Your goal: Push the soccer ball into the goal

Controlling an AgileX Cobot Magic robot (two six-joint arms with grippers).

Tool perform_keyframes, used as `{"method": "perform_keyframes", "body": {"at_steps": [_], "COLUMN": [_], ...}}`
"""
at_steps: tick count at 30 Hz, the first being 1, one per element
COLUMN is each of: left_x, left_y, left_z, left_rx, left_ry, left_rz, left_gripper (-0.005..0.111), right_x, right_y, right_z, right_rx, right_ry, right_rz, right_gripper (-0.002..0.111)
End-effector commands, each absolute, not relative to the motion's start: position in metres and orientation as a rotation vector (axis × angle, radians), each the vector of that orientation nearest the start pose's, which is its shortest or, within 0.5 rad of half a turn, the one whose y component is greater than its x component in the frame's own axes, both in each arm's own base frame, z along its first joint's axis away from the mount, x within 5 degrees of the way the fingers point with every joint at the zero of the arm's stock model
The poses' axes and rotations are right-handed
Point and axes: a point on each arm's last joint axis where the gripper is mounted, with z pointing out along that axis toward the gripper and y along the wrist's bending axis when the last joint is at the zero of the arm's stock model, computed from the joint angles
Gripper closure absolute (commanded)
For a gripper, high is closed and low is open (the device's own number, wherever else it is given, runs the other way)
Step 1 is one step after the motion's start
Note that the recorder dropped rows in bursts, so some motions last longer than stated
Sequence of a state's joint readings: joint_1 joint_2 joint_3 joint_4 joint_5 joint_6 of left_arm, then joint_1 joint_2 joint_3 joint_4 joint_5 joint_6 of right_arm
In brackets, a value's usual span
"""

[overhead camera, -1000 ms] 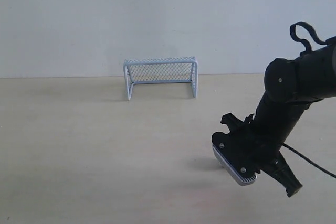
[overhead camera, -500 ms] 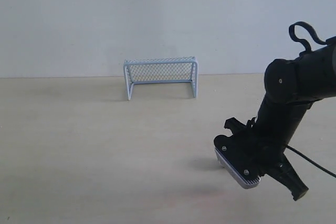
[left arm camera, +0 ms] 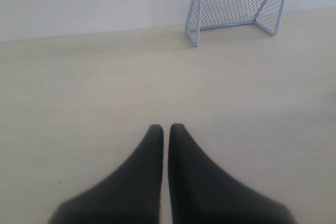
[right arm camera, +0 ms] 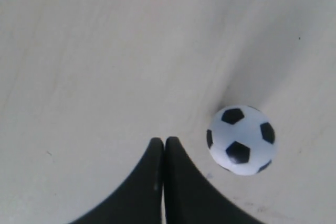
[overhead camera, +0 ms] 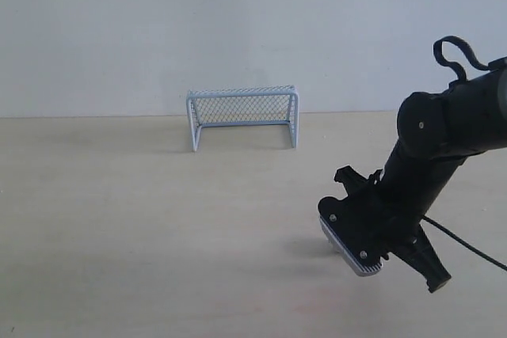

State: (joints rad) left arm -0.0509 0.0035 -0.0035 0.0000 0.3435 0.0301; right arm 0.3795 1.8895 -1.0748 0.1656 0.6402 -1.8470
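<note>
Right tool point(right arm camera: 164, 140) pressed together; soccer ball point(right arm camera: 241, 140) rests on counter point(right arm camera: 79, 51) just beside its tips, not touching. Goal point(overhead camera: 242, 116) upper centre in exterior view, up-left of this tool, the nearer one.

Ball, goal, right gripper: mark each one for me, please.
ball point(right arm camera: 241, 140), right wrist view, middle of its face.
goal point(overhead camera: 242, 92), exterior view, middle of the crossbar.
right gripper point(right arm camera: 163, 141), right wrist view, between the closed fingertips.

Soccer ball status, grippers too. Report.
Left gripper shut, empty. Right gripper shut. Soccer ball beside its tips, well short of goal. No obstacle seen between.
</note>
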Motion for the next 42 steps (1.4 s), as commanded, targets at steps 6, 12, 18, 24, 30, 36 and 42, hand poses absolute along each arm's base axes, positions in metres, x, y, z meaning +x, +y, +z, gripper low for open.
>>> {"method": "perform_keyframes", "body": {"at_steps": [6,12,18,24,30,36,42], "left_x": [0.054,0.054,0.054,0.054,0.054,0.054,0.054], "left_y": [-0.003,-0.003,-0.003,-0.003,-0.003,-0.003,-0.003], "left_z": [0.183,0.183,0.183,0.183,0.183,0.183,0.183], "left_rx": [0.075,0.075,0.075,0.075,0.075,0.075,0.075], "left_ry": [1.819,1.819,1.819,1.819,1.819,1.819,1.819], "left_rz": [-0.021,-0.021,-0.021,-0.021,-0.021,-0.021,-0.021], "left_gripper": [0.102,0.102,0.102,0.102,0.102,0.102,0.102], "right_x": [0.314,0.382,0.406,0.373,0.338,0.295,0.253], "right_y": [0.135,0.174,0.190,0.177,0.165,0.150,0.141], "right_z": [0.134,0.156,0.244,0.245,0.228,0.218,0.219], "right_rx": [-2.603,-2.200,-1.587,-1.713,-1.851,-2.001,-2.159], "right_ry": [1.452,1.163,1.187,1.208,1.272,1.334,1.404], "right_rz": [-0.019,-0.553,-0.721,-0.657,-0.551,-0.398,-0.158], "right_gripper": [0.109,0.109,0.109,0.109,0.109,0.109,0.109]}}
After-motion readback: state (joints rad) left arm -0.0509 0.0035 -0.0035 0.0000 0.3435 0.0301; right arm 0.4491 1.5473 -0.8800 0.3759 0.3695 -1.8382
